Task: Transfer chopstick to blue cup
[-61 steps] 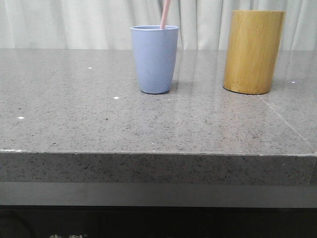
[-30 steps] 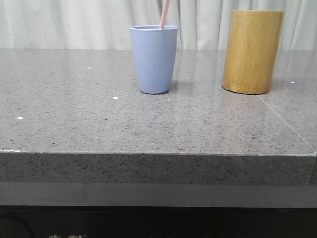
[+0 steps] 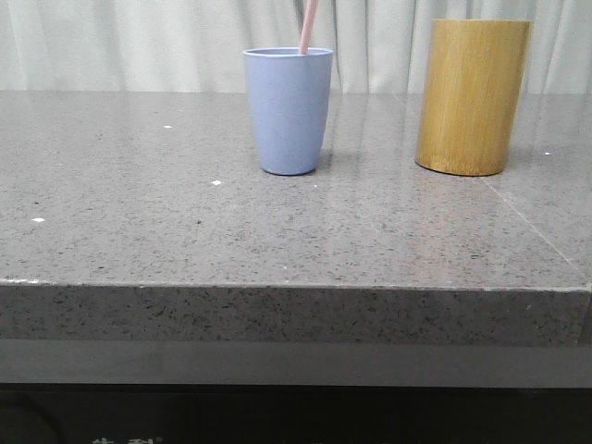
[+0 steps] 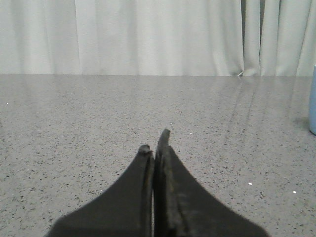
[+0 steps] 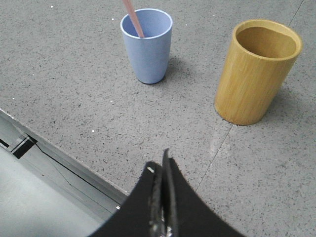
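Chopstick [image 3: 309, 26] standing in blue cup [image 3: 288, 111], leaning right, mid-table. Bamboo cylinder [image 3: 473, 96] to right, apart. Left gripper [image 4: 155, 146] & right gripper [image 5: 161, 165] both closed, empty.

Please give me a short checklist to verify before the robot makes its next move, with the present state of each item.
1. Chopstick stands inside the blue cup: ok.
2. Blue cup upright on the table: ok.
3. Bamboo cylinder upright, apart from the cup: ok.
4. Left gripper shut, holding nothing: ok.
5. Right gripper shut, holding nothing, away from both containers: ok.
6. Chopstick's top end: cannot tell, out of frame.
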